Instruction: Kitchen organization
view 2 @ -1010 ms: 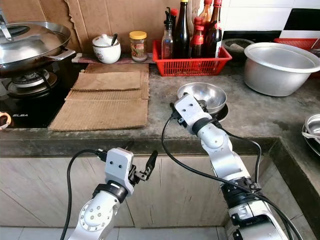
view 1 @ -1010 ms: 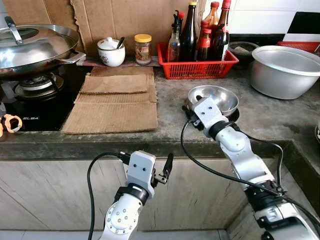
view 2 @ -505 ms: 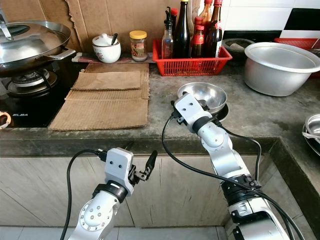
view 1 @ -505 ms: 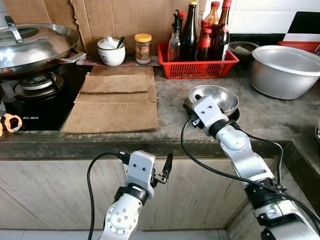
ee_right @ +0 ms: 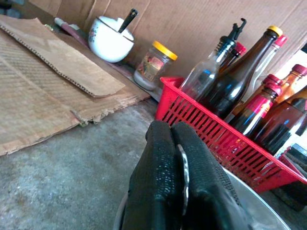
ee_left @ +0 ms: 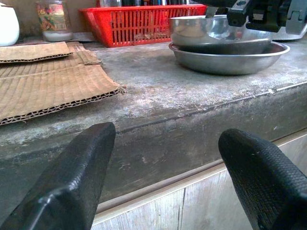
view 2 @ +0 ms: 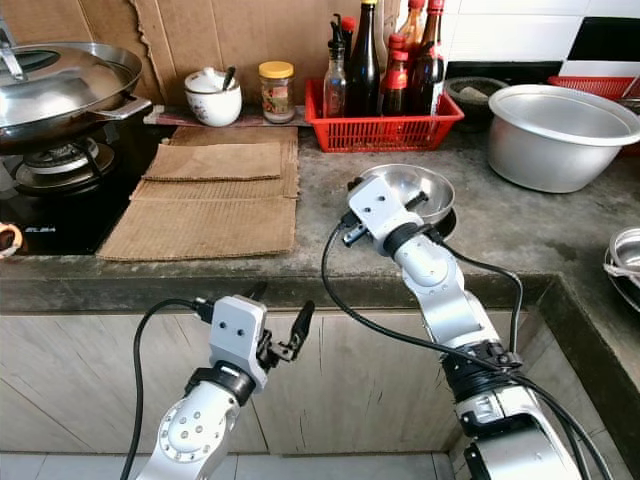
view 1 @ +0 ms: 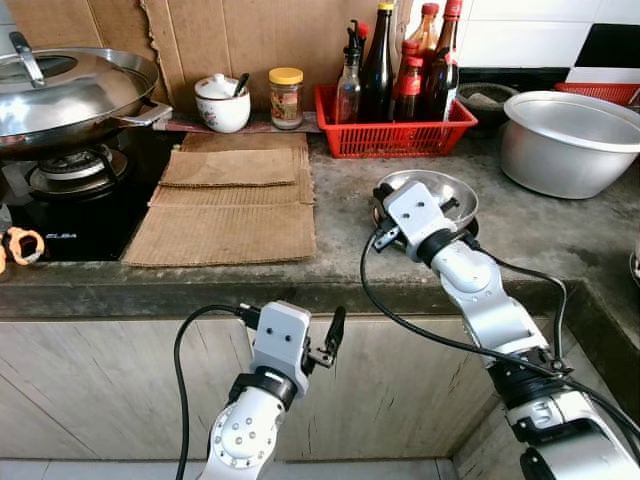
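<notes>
Since a second ago my right pincer [view 2: 352,192] has tipped the steel bowl [view 1: 432,190] up; the left pincer [view 1: 330,338] has not stirred, hanging spread wide and empty below the bench [view 1: 340,245] edge. I judge I'm lifting this bowl off the plate [ee_left: 230,61] beneath. The fingers [ee_right: 165,177] are clenched on its near rim. Next: raise it clear, keeping it level.

Red basket [view 1: 395,135]; silver bowl [view 1: 440,192]; brown ribbed cardboard [view 1: 228,200]; black claw [ee_right: 178,184].
</notes>
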Available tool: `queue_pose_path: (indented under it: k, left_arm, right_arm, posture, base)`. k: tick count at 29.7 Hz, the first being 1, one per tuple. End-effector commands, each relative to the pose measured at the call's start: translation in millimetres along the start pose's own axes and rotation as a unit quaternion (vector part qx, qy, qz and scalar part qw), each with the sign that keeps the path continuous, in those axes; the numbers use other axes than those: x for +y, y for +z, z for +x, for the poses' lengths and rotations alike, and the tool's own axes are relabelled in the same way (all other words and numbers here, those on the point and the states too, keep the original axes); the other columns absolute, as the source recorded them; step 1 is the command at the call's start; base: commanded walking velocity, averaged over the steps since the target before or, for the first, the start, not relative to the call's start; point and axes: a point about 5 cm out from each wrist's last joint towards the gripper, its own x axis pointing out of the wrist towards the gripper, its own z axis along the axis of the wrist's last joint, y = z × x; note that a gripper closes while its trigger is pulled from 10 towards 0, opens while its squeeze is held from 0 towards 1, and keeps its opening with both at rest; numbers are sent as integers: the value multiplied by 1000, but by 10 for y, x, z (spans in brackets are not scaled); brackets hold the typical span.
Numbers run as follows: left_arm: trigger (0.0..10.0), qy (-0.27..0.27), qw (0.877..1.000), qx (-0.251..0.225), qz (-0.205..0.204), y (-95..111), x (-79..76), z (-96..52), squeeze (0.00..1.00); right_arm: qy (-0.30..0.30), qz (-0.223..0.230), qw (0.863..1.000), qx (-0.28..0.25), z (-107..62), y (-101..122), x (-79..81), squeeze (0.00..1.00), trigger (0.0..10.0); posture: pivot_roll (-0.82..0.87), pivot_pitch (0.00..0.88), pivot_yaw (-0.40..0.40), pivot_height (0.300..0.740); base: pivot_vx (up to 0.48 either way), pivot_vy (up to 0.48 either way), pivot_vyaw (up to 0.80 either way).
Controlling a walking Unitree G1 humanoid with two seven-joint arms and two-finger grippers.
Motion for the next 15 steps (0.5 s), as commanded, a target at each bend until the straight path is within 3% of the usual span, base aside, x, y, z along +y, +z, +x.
queue_pose_path:
  k: [1,7,9,10,12,15]
  left_arm:
    - [10000,1,1000,-1,0,8,-16,-11,0]
    - [10000,0,1000,-1,0,4,-19,-14,0]
    - [10000,2,1000,0,1,-1,-14,-14,0]
    - [10000,2,1000,0,1,-1,-14,-14,0]
    - [10000,1,1000,1,3,0,-13,-5,0]
    - [10000,2,1000,2,4,-2,-7,1,0]
  right_arm:
    - [-29,13,999,-11,4,39,-76,0,0]
    - [-129,83,987,-51,-3,223,-290,0,0]
    - [-192,134,969,-77,-58,334,-425,0,0]
    - [-192,134,969,-77,-58,334,-425,0,0]
    - [-213,175,957,-96,-109,412,-460,0,0]
    - [-221,187,952,-103,-155,456,-451,0,0]
  posture:
    - [67,38,-52,740]
    - [70,30,-53,740]
    - [67,33,-48,740]
    - [67,33,-48,740]
    - [65,36,-47,740]
    - [63,37,-45,740]
  base:
    - [0,0,0]
    - [0,0,0]
    - [0,0,0]
    - [0,0,0]
    - [0,0,0]
    - [0,0,0]
